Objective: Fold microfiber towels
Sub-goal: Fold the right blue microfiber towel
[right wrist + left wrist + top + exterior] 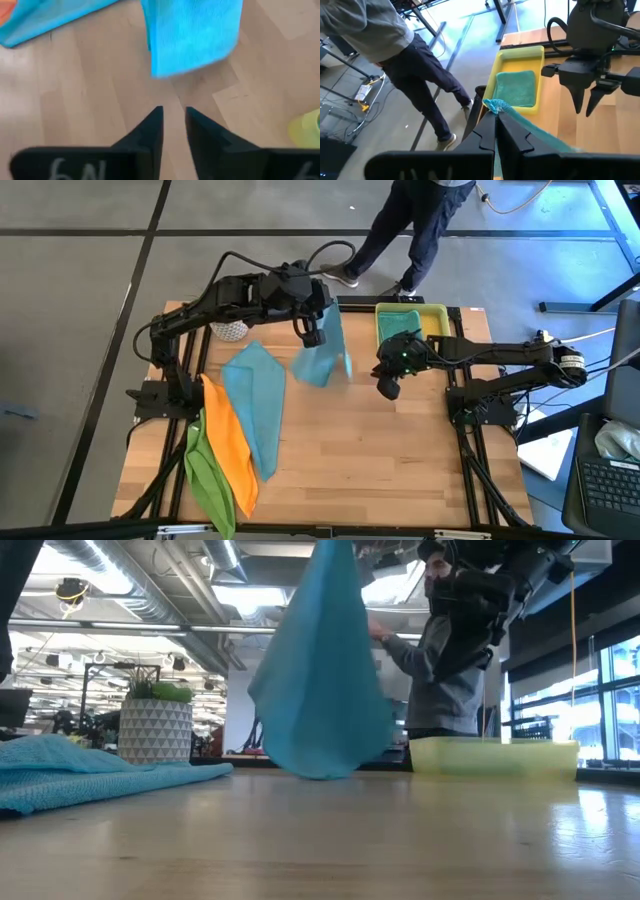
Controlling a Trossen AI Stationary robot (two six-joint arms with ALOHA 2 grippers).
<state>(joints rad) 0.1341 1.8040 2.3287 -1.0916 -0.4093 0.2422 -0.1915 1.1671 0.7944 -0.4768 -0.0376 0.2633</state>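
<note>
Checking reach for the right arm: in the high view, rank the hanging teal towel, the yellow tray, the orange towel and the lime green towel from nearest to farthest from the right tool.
From the right tool:
1. Yellow tray, just behind it at the table's far edge; the hanging teal towel, on its left and held up by the left tool, is too close to call.
2. Orange towel, far left.
3. Lime green towel, near-left corner.

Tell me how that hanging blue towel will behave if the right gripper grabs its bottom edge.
Probably floppy: the blue towel hangs in a limp drape from the left gripper, pinched at one corner. It looks light, since that small pinch carries it. The lower edge will likely swing or fold away when touched, so the right gripper, empty and nearly closed, may need to open wider.
</note>
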